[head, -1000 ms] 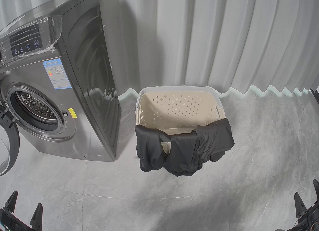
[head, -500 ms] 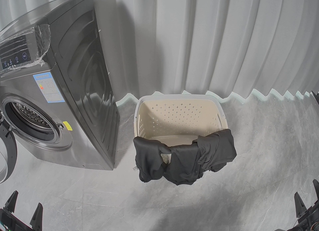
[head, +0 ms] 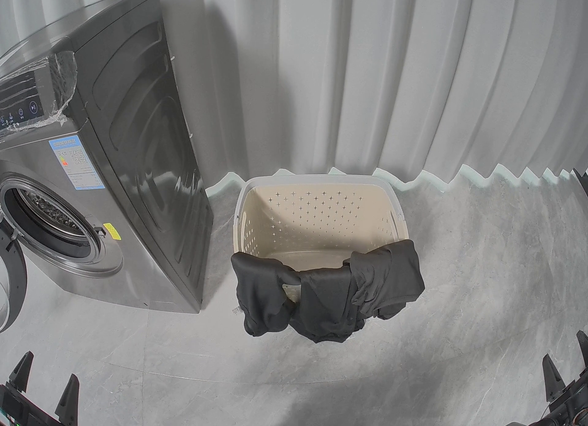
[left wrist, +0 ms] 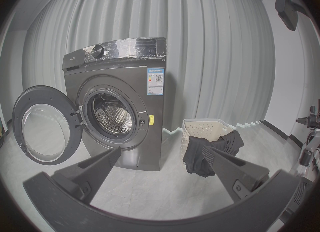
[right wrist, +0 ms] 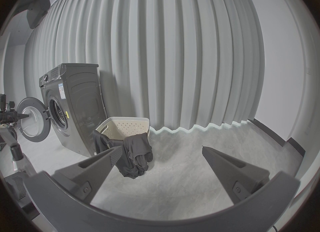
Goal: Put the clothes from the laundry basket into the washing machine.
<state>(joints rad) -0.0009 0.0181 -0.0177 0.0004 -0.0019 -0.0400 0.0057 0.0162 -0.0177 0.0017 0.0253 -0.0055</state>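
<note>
Head view, laundry corner. Washing machine [head: 122, 139]: dark grey front-loader standing on the pale marbled floor [head: 478, 298] at the robot's left, its back toward the white pleated curtain [head: 367, 66]. Its round door [left wrist: 45, 126] is swung fully open to the side, leaving the steel drum [left wrist: 113, 117] exposed. Clear plastic film [head: 37, 100] wraps the control panel. A printed label [head: 76, 163] and a small yellow tag [head: 112, 231] sit on the front beside the opening.

Laundry basket [head: 318, 210]: cream, with star-shaped perforations, upright on the floor just beside the machine's side wall, its far rim against the curtain hem.

Clothes [head: 324, 298]: dark grey to black, draped over the basket's near rim. Most of the fabric hangs down the outside of the near wall, and one part lies over the rim's right-hand end.

Left gripper [head: 49, 372]: low at the near left edge of the floor, well apart from machine and basket, fingers spread wide. Right gripper [head: 565, 354]: low at the near right edge, well apart from the basket, fingers likewise spread wide.

Left wrist view: open machine and basket stand beyond the parted fingers. Right wrist view: the basket with its draped clothes stands beyond them, the machine behind it.
</note>
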